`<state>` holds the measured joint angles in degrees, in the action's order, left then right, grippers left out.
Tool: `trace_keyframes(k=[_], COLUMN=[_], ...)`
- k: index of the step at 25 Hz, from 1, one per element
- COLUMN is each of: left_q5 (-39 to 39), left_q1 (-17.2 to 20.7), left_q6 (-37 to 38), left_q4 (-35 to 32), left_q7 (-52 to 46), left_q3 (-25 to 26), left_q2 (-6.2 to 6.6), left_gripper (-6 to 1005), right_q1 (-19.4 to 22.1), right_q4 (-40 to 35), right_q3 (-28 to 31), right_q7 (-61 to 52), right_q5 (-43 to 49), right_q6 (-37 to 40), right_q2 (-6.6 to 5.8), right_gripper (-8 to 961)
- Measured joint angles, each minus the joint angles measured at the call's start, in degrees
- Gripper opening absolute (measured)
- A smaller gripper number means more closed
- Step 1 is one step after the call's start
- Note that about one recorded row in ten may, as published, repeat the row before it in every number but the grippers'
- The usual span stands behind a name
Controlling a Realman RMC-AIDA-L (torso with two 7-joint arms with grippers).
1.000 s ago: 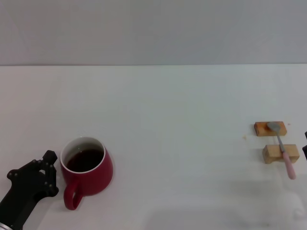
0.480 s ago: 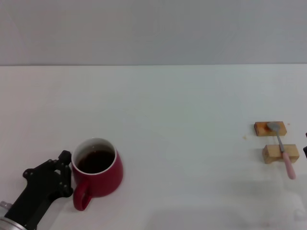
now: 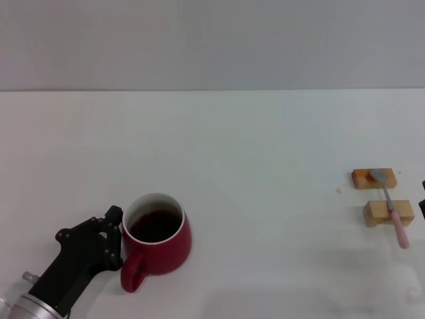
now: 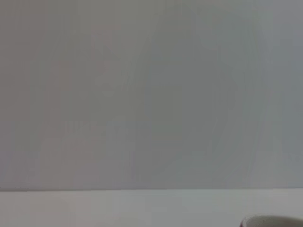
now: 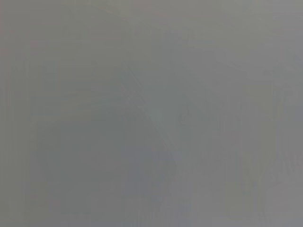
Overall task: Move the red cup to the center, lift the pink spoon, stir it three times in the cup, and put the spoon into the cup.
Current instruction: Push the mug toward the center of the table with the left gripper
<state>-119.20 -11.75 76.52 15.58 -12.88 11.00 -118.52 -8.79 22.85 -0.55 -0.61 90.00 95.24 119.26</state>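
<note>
The red cup (image 3: 157, 242) stands on the white table (image 3: 252, 166) at the front left, with dark liquid inside and its handle turned toward the front. My left gripper (image 3: 109, 234), black, presses against the cup's left side, just above the handle. A sliver of the cup's white rim (image 4: 274, 221) shows in the left wrist view. Far to the right, the pink spoon (image 3: 393, 211) lies across two small wooden blocks, its grey bowl on the farther one. Only a dark sliver of my right gripper (image 3: 422, 189) shows at the right edge, beside the blocks.
Two wooden blocks, one orange-brown (image 3: 373, 178) and one pale (image 3: 388, 213), hold the spoon off the table. A grey wall runs behind the table's far edge. The right wrist view shows only plain grey.
The left gripper and the red cup have slid together to the right and slightly toward the front. The spoon and blocks have stayed put.
</note>
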Motion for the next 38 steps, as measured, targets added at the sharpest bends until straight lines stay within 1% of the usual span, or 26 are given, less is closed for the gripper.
trace_keyframes(k=[9, 20, 24, 32, 38], left_q5=[0.42, 0.08, 0.03, -0.04, -0.03], left_q1=[0.92, 0.45, -0.81, -2.32, -1.86], left_q6=[-1.23, -1.5, -2.24, -2.73, -2.88], left_q4=[-1.36, -0.59, 1.27, 2.48, 2.52], left_q7=[-0.12, -0.29, -0.46, -0.47, -0.31], left_q3=[1.79, 1.34, -0.98, -2.32, -2.22], left_q2=[0.26, 0.03, -0.13, -0.13, 0.06], left_gripper=[-2, -2, -2, -2, -2], right_q1=[0.42, 0.44, 0.35, -0.02, 0.09], right_q4=[-0.18, -0.17, -0.17, -0.11, 0.03], right_q3=[0.24, 0.28, 0.29, 0.38, 0.38], right_q7=[0.0, 0.0, 0.0, 0.0, 0.0], right_q5=[-0.1, -0.11, -0.1, -0.1, -0.1], right_q6=[-0.04, -0.07, -0.07, -0.06, -0.06], right_q2=[0.0, 0.0, 0.0, 0.0, 0.0], right_gripper=[636, 637, 637, 637, 637])
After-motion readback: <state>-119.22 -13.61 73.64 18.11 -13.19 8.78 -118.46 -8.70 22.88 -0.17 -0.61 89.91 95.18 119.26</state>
